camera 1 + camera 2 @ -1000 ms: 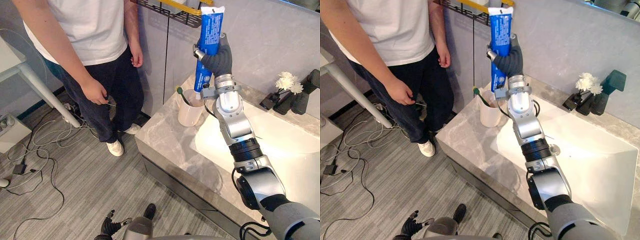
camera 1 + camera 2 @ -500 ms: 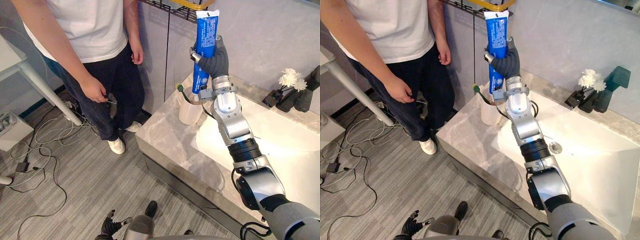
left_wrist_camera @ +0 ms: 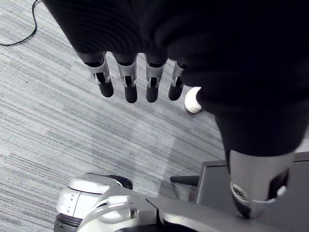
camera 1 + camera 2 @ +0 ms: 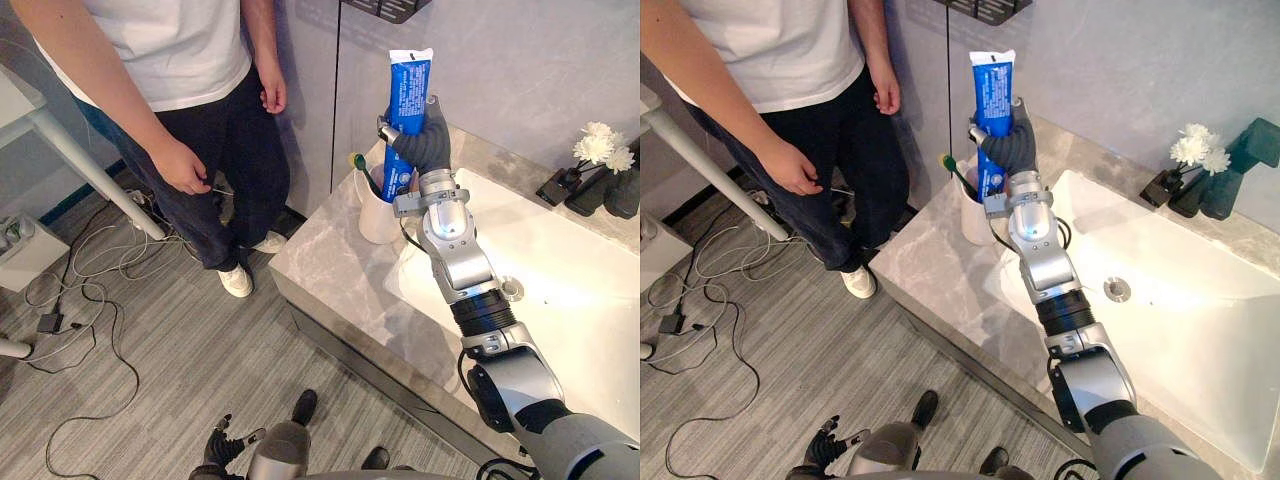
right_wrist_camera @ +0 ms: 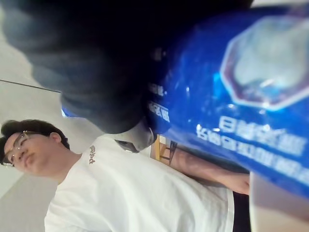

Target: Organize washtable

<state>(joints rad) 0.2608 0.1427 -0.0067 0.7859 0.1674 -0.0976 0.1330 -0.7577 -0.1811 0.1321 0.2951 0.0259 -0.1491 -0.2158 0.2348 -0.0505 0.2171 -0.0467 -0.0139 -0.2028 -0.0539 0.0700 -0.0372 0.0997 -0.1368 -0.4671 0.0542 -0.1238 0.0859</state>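
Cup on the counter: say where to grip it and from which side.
Best bet: wrap the cup round its bare lower wall, coming in level from the robot's left, over the counter. It stands upright with no handle showing, and its mouth is crowded: the toothbrush sticks out and the tube in the right hand reaches down to it. The sink flanks its right.
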